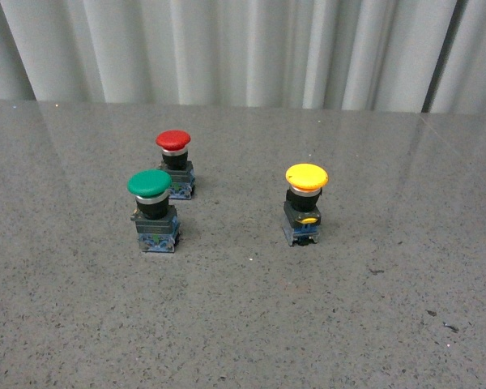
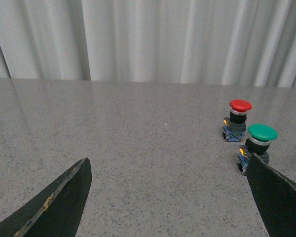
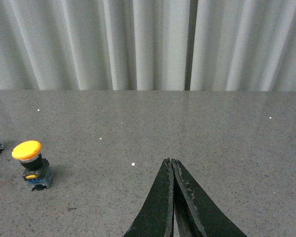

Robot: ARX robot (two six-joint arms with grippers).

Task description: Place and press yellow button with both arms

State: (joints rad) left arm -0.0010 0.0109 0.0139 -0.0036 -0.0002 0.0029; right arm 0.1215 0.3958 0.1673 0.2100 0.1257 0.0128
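The yellow button (image 1: 305, 203) stands upright on the grey table, right of centre in the front view, with its yellow cap on top and blue base below. It also shows in the right wrist view as the yellow button (image 3: 29, 164), well off to one side of my right gripper (image 3: 171, 161), which is shut with its black fingers pressed together and nothing between them. My left gripper (image 2: 168, 163) is open over bare table; the yellow button is out of its view. Neither arm appears in the front view.
A green-capped button (image 1: 153, 209) and a red-capped button (image 1: 174, 163) stand close together left of the yellow one. The green-capped button (image 2: 259, 144) sits just beyond one left finger (image 2: 278, 197), the red-capped button (image 2: 237, 119) behind it. White curtains back the speckled grey table (image 1: 243, 324).
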